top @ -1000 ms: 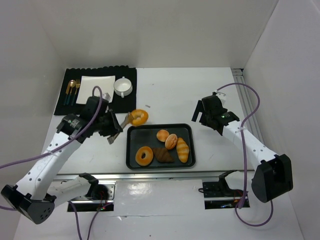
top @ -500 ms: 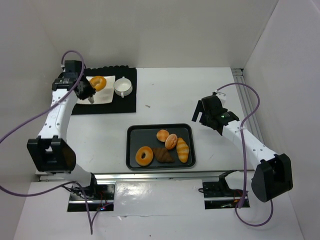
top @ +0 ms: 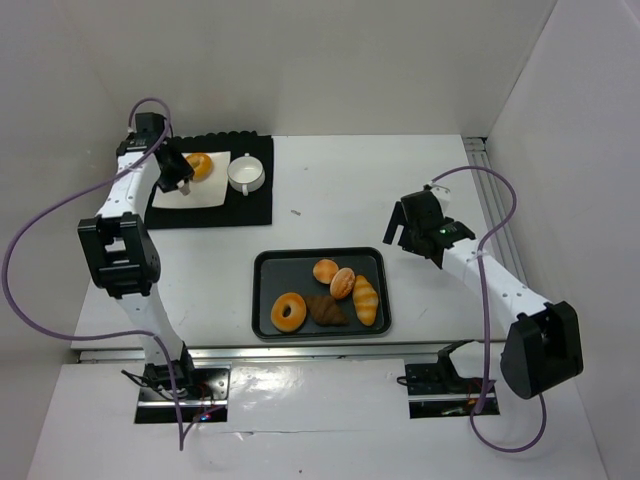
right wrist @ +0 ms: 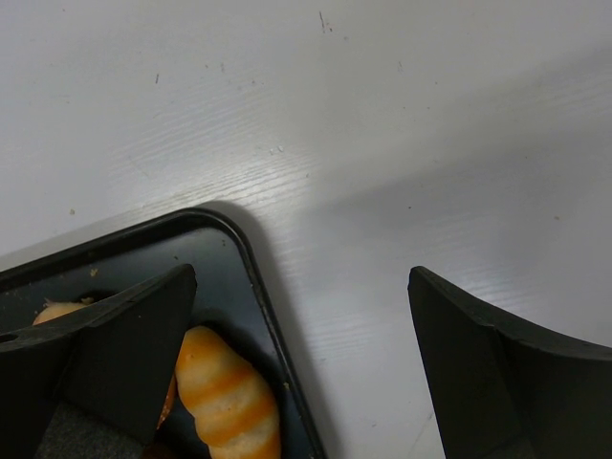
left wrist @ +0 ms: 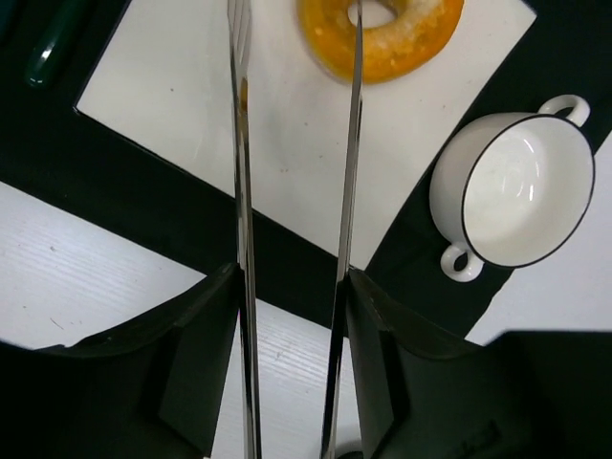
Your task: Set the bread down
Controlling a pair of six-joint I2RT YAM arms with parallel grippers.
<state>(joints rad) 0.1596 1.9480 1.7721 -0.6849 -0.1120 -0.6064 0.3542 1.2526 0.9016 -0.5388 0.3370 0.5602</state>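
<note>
The bread, a glazed orange ring [top: 198,165] [left wrist: 382,38], lies on the white square plate [top: 208,192] [left wrist: 182,105] at the back left. My left gripper [top: 172,180] [left wrist: 292,277] hangs over the plate's near side with a pair of metal tongs [left wrist: 240,191] between its fingers. The tong arms stand apart. The right arm runs across the ring's hole and the left arm passes beside the ring. My right gripper [top: 397,229] [right wrist: 301,277] is open over bare table beside the tray's far right corner, holding nothing.
The plate sits on a black mat [top: 255,205] with a white two-handled cup [top: 245,174] [left wrist: 516,191] beside it. A dark tray [top: 320,257] [right wrist: 247,263] near the front holds several other breads, among them a striped roll [right wrist: 225,402].
The left arm swung from beside the tray to the back left with the ring in the tongs. The tongs have since spread and the ring lies on the plate. The right arm stayed put.
</note>
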